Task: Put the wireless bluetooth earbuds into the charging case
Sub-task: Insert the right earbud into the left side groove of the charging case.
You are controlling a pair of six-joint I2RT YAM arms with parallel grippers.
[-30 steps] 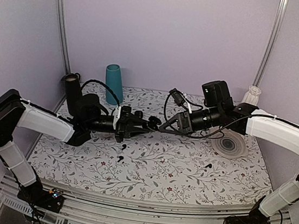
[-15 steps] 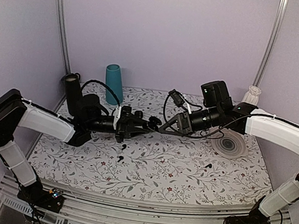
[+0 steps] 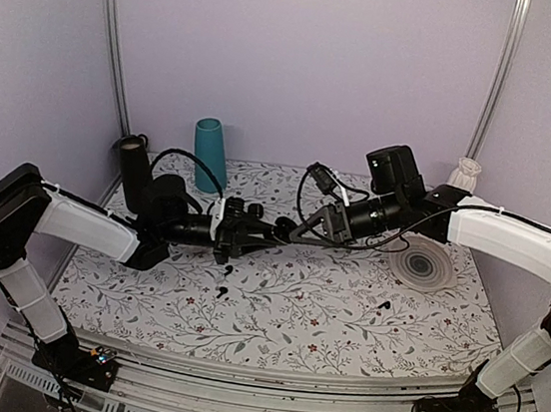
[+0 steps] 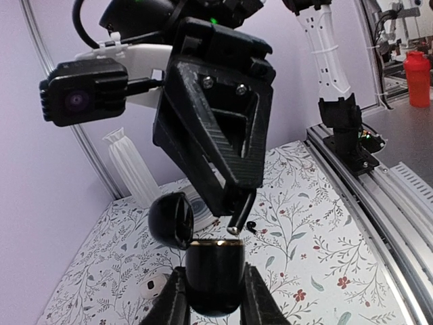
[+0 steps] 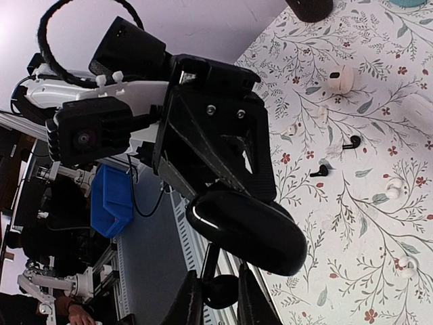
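Charging case (image 4: 214,274) and both claws hung in mid-air over the floral table (image 3: 321,322), with the two arms reaching in from opposite sides and meeting nose to nose.

We found the left claw (image 4: 215,301) clamped on the lower shell of the case, one finger on each flank. The case sat between those fingertips. Its gold-rimmed mouth faced up and its lid (image 4: 171,220) was folded back to one side.

We found the right claw (image 5: 220,301) pinched narrow on the rounded head of the held earbud (image 4: 238,218). The stem pointed out beyond the fingertips and down toward the case. Its long axis ran slightly tilted, and its pale tip stood just above the mouth rim, a little off centre and not seen to touch.

From the right claw, the case lay directly beyond and below the fingertips. We judged the right claw to be the nearer, working arm, with the left claw acting only as a fixture. The coming move appeared to call for a short advance along the stem axis, with a small sideways correction.

A loose earbud (image 3: 382,305) lay on the table, well below the right claw.
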